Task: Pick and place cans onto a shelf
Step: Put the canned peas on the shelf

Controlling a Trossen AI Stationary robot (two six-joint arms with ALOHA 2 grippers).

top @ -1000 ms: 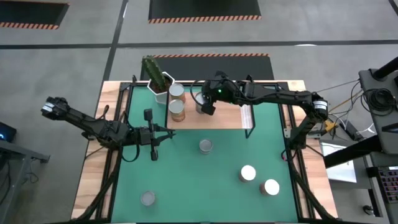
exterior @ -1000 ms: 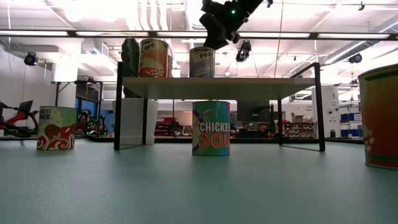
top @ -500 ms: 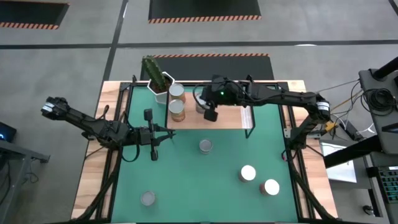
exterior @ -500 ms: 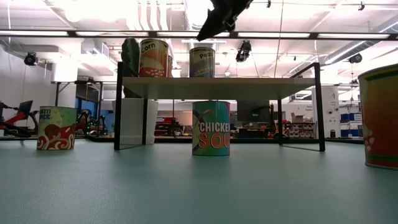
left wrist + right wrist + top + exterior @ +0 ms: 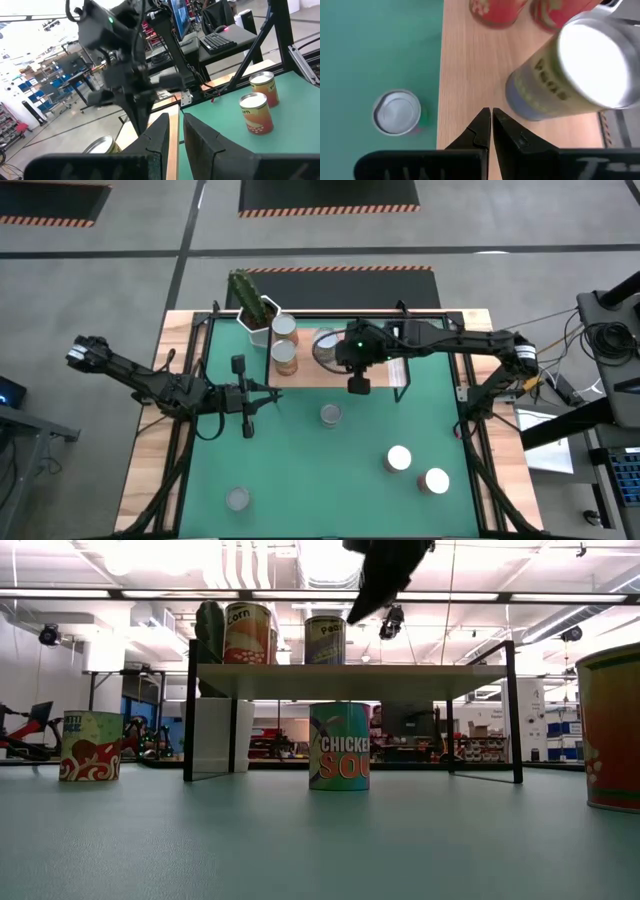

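Green mat (image 5: 300,840): "CHICKEN SOU" can (image 5: 339,746); shelf (image 5: 350,680) cans "Corn" (image 5: 247,633), "Pea" (image 5: 324,640).

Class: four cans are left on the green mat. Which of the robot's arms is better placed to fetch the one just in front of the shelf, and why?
Probably the right: the right gripper hangs empty at the shelf edge, close to that can. The left gripper waits farther off, over the mat's left side.

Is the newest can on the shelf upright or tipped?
Upright: the can stands on the shelf, round top up, right gripper clear of it.
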